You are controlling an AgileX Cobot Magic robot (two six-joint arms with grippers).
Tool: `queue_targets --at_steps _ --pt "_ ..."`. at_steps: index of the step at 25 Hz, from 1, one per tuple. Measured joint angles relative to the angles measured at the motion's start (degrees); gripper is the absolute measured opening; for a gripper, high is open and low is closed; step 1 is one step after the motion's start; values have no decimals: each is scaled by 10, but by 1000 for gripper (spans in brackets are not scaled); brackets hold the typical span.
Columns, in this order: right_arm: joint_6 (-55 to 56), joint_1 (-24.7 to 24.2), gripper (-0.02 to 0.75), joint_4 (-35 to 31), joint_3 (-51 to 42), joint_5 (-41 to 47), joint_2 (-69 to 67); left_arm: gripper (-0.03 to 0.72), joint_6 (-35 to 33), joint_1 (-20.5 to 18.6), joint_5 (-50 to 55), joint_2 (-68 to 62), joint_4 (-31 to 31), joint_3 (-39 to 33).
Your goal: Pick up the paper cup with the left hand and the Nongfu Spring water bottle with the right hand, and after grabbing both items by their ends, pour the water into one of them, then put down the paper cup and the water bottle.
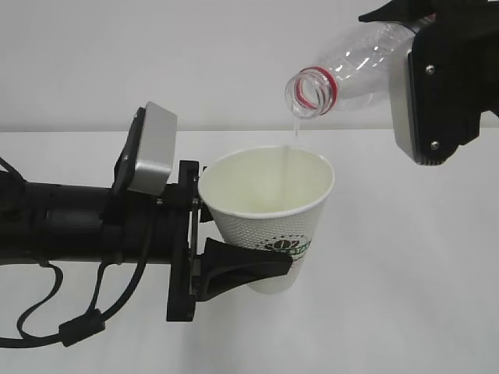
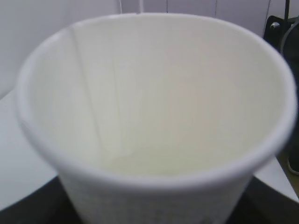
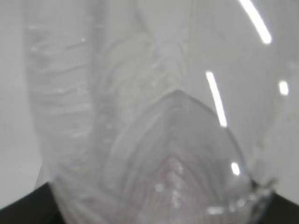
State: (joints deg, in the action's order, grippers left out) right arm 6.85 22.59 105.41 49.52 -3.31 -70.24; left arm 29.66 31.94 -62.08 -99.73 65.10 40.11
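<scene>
White: one paper cup [image 1: 269, 204]. Clear: one bottle [image 1: 351, 66], one water [image 1: 294, 139] stream.

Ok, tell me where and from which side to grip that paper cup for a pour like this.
Grip the paper cup low on its tapered wall, coming in sideways from the left as the left hand does now. That leaves the wide mouth open under the Nongfu Spring water bottle and the hand clear of the falling water.

Bright even light, exterior view sharp, both wrist views blurred, streaky glare on the bottle [image 3: 177, 140]
</scene>
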Motion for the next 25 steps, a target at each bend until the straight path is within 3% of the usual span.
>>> queue_targets --at_steps 25 --pt "0 0 470 0 0 0 0 498 0 0 19 0 -13 0"
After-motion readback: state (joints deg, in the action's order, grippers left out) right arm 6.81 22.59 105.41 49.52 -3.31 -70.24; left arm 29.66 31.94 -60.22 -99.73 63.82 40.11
